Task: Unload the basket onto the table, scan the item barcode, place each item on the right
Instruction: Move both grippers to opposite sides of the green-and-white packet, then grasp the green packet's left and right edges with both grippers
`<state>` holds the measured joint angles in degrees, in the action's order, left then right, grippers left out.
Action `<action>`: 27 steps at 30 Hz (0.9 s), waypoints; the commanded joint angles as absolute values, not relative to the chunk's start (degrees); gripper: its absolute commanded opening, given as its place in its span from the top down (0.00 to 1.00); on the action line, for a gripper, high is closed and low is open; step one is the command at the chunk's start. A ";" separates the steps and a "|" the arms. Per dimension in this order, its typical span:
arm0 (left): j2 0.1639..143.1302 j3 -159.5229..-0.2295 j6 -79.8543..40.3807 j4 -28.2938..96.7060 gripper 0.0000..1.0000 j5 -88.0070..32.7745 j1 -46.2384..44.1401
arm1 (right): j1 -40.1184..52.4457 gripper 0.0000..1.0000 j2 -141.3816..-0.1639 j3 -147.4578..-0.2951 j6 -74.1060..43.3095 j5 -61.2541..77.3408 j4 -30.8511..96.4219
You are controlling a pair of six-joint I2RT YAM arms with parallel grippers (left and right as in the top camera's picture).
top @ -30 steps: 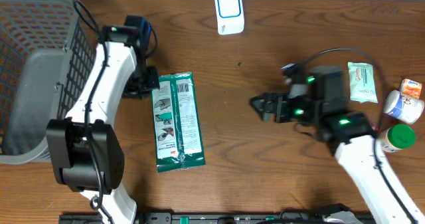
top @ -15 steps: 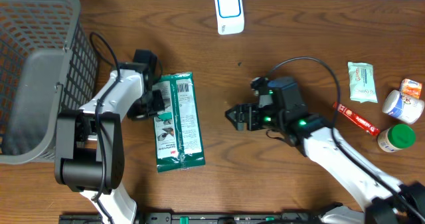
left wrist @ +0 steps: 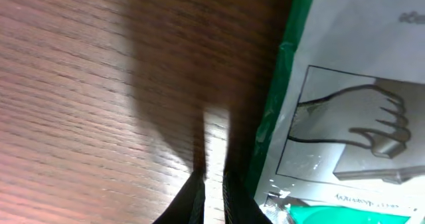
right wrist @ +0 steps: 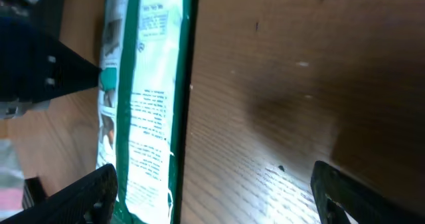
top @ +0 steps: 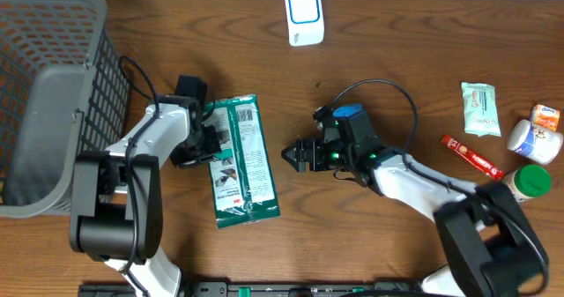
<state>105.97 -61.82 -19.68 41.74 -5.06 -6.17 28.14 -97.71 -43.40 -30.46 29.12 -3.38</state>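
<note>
— Where was the green-and-white flat plastic packet (top: 241,160)?
— It lay flat on the brown wooden counter (top: 370,85), between the two arms. The left fingers (left wrist: 191,204) were pressed together at the packet's left edge. Whether they touched it, I couldn't tell.
— And the right fingers (right wrist: 345,191)?
— They were spread wide and held nothing, pointing at the packet's right edge from just beside it. A white-and-blue box (top: 304,15) stood well beyond both sets of fingers.
</note>
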 commanded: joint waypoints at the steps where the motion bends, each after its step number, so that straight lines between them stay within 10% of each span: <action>1: 108.38 -58.65 -20.27 39.94 0.87 -12.67 -7.86 | 28.60 0.11 -101.51 -43.33 -32.36 34.13 -5.17; 27: 108.38 -58.65 -20.91 35.00 0.83 -12.67 -17.45 | 33.43 0.33 -107.53 -43.33 -32.97 48.77 -23.05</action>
<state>105.49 -61.10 -19.92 35.20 -10.63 -16.71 33.21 -106.89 -43.38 -34.28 48.01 -22.76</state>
